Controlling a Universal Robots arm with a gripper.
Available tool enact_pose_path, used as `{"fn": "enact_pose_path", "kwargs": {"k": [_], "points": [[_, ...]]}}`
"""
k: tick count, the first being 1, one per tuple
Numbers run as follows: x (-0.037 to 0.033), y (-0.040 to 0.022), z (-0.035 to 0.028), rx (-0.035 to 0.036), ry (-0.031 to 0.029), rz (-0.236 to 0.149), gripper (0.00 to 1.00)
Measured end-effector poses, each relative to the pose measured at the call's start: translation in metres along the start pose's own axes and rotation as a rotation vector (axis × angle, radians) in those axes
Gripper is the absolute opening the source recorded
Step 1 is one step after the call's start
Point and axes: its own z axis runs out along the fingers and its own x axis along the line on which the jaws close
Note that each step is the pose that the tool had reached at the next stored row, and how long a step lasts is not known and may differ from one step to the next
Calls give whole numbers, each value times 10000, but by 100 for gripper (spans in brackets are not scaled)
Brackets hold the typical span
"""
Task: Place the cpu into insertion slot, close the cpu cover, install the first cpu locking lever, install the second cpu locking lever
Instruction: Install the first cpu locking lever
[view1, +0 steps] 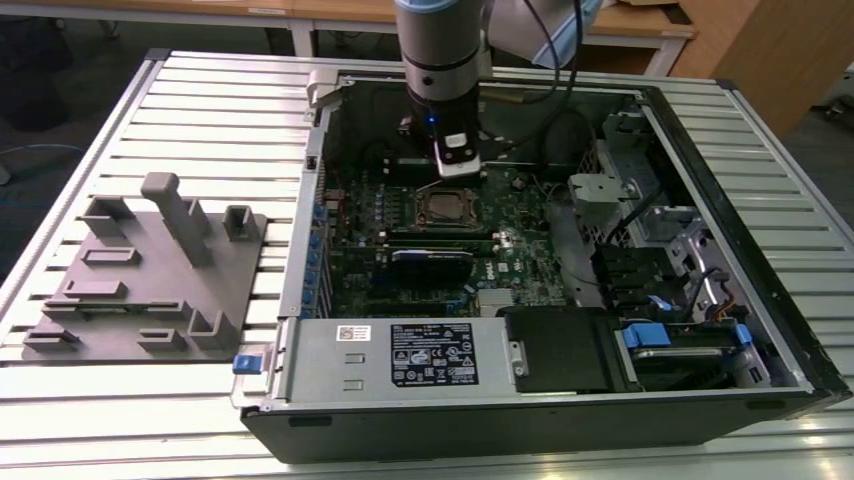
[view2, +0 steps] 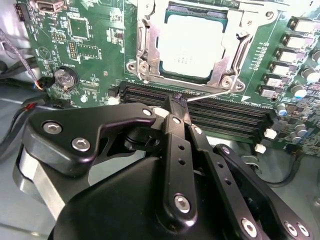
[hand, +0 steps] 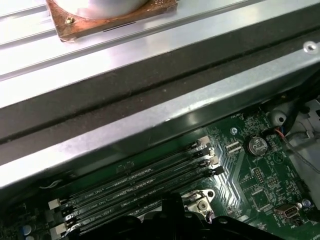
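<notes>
- The black two-fingered gripper (view2: 178, 101) hangs low inside the open dark-grey computer case (view1: 747, 150), which lies on a slatted silver metal table (view1: 214, 110).
- In the second wrist view its fingers (view2: 175, 150) are drawn together at the tip, with no gap showing between them.
- The small flat square cpu with a dull silver-grey top (view2: 192, 42) sits in the square dark-framed insertion slot (view1: 447, 210) on the green motherboard (view2: 90, 50).
- The thin silvery metal cpu cover with a square window (view2: 149, 45) lies flat over the chip's edges, framing its top.
- A thin silvery locking lever rod (view2: 212, 94) runs along the near edge of the socket. One end of it meets the gripper tip, but I cannot tell whether it is pinched there or just touched.
- The long black memory slots (view2: 225, 112) lie between the socket and the gripper body.
- A round silver coin battery (view2: 64, 77) sits on the board, well apart from the socket.
- A grey moulded fixture tray (view1: 147, 270) rests on the table at the exterior view's left of the case.
</notes>
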Motion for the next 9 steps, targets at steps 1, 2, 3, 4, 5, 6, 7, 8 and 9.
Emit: {"fn": "enact_pose_path", "kwargs": {"k": [1, 2, 3, 4, 5, 6, 7, 8, 9], "points": [[1, 1, 5, 4, -19, 71, 11], [3, 3, 10, 9, -37, 138, 11], [5, 6, 13, 14, -53, 199, 11], [7, 9, 17, 19, -68, 257, 11], [9, 12, 21, 24, -85, 320, 11], [11, 15, 24, 28, -99, 376, 11], [12, 16, 25, 30, -107, 409, 11], [12, 16, 25, 31, -108, 411, 11], [12, 16, 25, 32, -109, 415, 11]]}}
